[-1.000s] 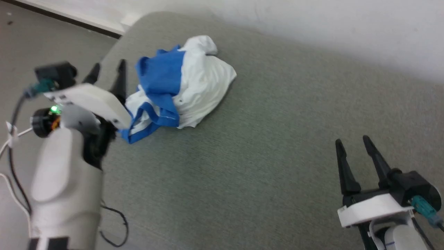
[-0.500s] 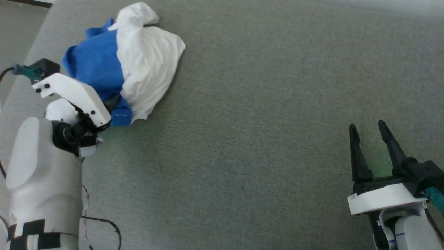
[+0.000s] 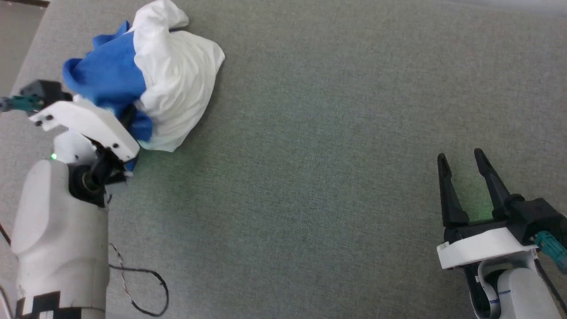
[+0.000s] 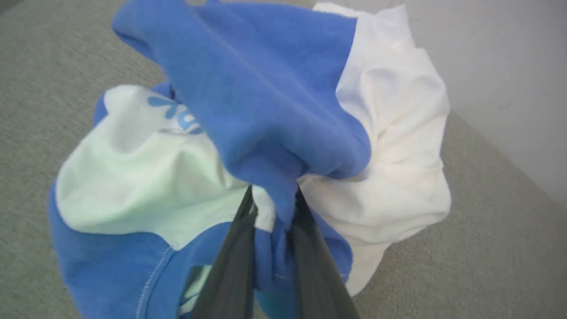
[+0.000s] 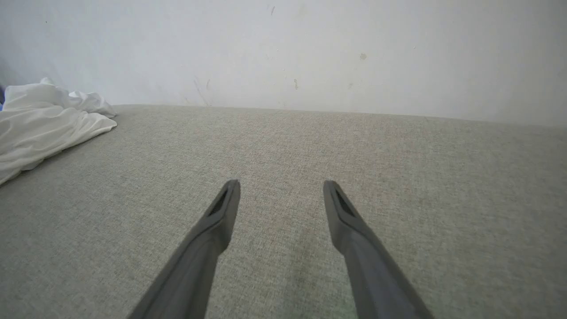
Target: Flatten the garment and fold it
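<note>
The garment [image 3: 177, 84] lies bunched in a white-and-blue heap at the far left of the grey surface [image 3: 310, 186], near its edge. The left tool [image 4: 273, 199] is clenched on a fold of blue fabric at the heap's near side, probably to drag it toward the middle, where there is room to spread it. The right tool [image 3: 460, 155] hovers released, well apart at the near right, likely waiting to take a 2nd corner.
</note>
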You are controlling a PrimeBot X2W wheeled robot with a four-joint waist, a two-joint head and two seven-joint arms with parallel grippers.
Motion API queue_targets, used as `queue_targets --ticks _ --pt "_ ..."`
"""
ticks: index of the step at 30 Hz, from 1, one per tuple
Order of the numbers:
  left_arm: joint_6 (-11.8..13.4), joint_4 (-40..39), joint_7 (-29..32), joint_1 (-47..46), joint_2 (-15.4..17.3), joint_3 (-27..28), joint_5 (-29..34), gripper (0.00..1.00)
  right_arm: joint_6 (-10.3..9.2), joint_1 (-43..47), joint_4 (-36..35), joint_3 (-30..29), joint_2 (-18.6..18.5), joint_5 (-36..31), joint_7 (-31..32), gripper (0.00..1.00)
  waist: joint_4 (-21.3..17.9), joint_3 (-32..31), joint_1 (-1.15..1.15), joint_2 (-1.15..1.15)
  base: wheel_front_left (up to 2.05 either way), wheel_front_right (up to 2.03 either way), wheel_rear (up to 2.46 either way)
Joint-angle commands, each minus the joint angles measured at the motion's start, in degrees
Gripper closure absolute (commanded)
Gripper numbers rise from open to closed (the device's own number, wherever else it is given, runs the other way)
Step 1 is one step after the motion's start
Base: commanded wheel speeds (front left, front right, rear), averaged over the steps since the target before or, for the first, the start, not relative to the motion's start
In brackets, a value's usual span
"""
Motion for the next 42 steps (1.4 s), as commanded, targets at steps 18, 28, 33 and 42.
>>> queue_targets --ticks 18,28,33,42 --pt "-7.38 -15.24 -15.14 -20.44 -1.78 -8.31 -2.74 1.00 -0.05 3.17 5.18 2.65 0.02 7.90 -0.80 0.00 -7.69 -15.10 -0.01 0.00 0.00 0.00 0.00" --pt "-7.54 -18.57 -11.70 -14.95 -3.97 -20.04 -5.68 1.00 -0.05 5.32 4.88 1.98 0.02 9.33 -0.81 0.00 -11.56 -15.89 -0.01 0.00 0.00 0.00 0.00" --pt "-7.55 -16.21 -8.30 -5.61 -3.00 -29.52 -2.92 1.00 -0.05 5.73 4.89 1.79 0.02 9.42 -0.81 0.00 -12.15 -16.16 -0.01 0.00 0.00 0.00 0.00" --pt "-7.55 -7.59 2.20 10.92 -3.63 -43.89 -4.00 1.00 -0.05 6.33 4.94 2.00 0.02 9.83 -0.82 0.00 -11.16 -16.74 -0.01 0.00 0.00 0.00 0.00"
